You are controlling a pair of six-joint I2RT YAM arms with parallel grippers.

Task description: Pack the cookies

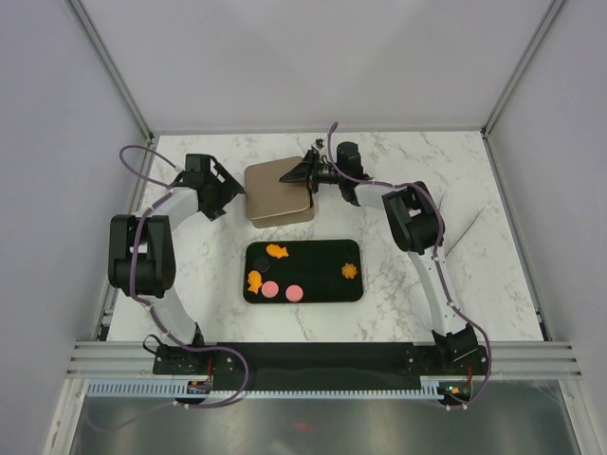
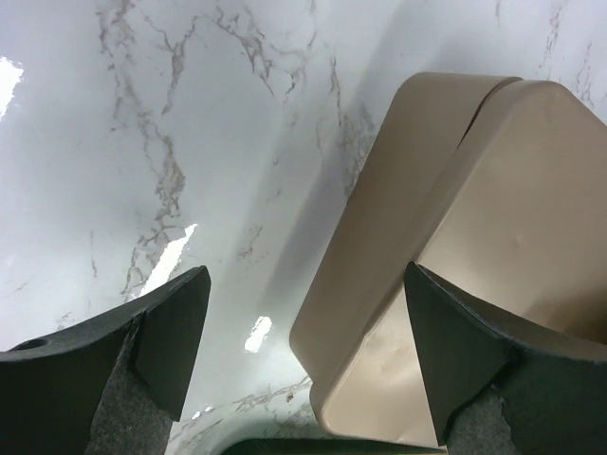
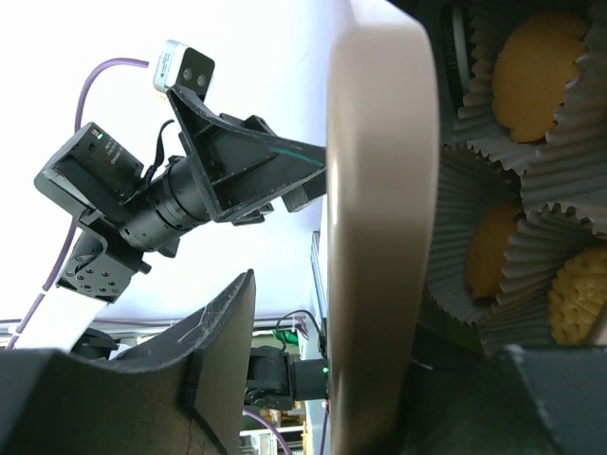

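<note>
A tan box point(image 1: 285, 214) stands mid-table with its tan lid point(image 1: 275, 186) lying askew on it. My right gripper point(image 1: 308, 172) is open and straddles the lid's right edge point(image 3: 379, 227); its left finger point(image 3: 223, 370) stands apart from the lid. Inside the box, orange and yellow cookies point(image 3: 536, 62) sit in grey paper cups. My left gripper point(image 1: 223, 194) is open and empty at the box's left corner point(image 2: 379, 284), one finger point(image 2: 455, 351) over the box. On the black tray point(image 1: 313, 248) lie an orange fish point(image 1: 276, 251), another orange piece point(image 1: 254, 281), two pink discs point(image 1: 270, 289) and an orange flower point(image 1: 350, 270).
White marble table point(image 1: 474, 284) with enclosure walls on three sides. The arm bases and a metal rail point(image 1: 322, 358) run along the near edge. The left arm's wrist camera point(image 3: 185, 68) shows beyond the lid in the right wrist view.
</note>
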